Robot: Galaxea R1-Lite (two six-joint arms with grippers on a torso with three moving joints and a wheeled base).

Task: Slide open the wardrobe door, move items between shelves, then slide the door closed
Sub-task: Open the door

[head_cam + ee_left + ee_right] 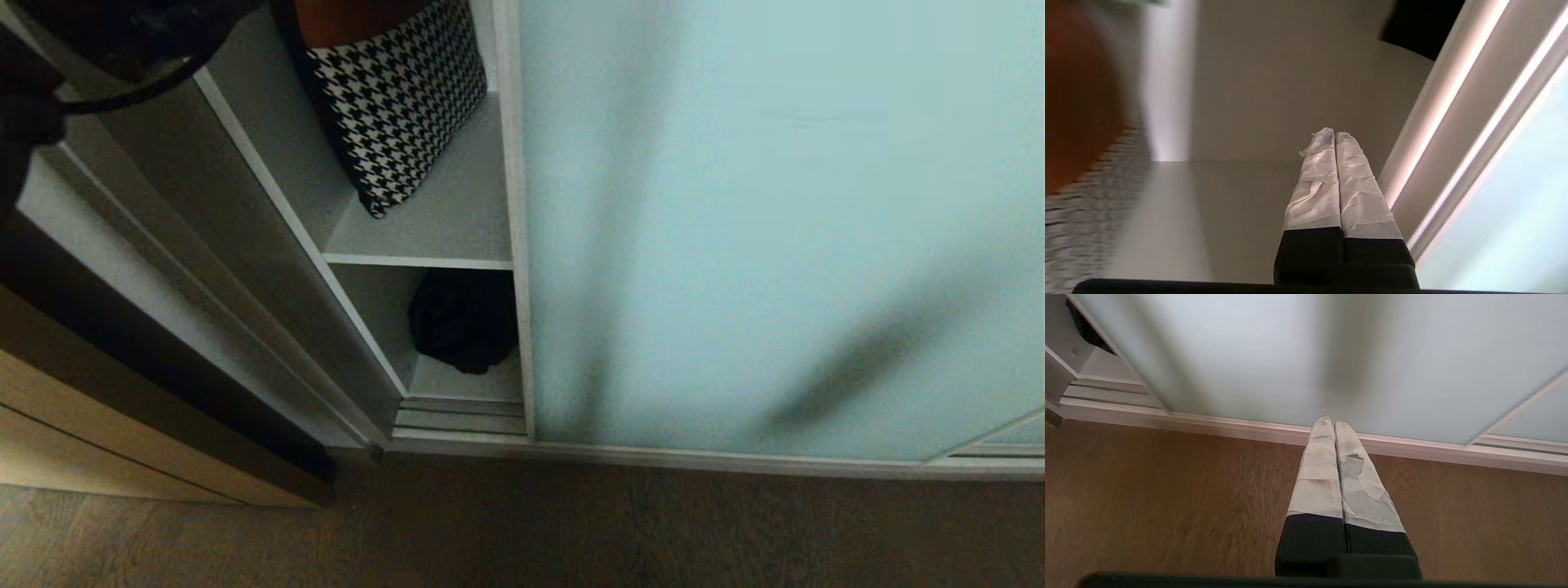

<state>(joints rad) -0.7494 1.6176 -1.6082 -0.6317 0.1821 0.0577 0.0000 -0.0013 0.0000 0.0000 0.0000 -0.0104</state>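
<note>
The sliding wardrobe door (775,229) of frosted aqua glass covers most of the wardrobe, leaving a narrow opening at its left edge. In that opening, a houndstooth cushion (400,98) with an orange-brown item (351,20) above it leans on the upper shelf (457,220). A black bundle (461,322) lies on the lower shelf (465,384). My left gripper (1329,132) is shut and empty, pointing into a white compartment, with the cushion (1081,228) blurred at one side and the door (1515,228) at the other. My right gripper (1329,420) is shut and empty, well above the floor before the door (1290,351).
My dark left arm (49,73) shows at the head view's top left corner. A ribbed silver floor track (457,416) runs under the opening. A wooden cabinet (82,433) stands to the left of the wardrobe. Brown wood floor (571,531) lies in front.
</note>
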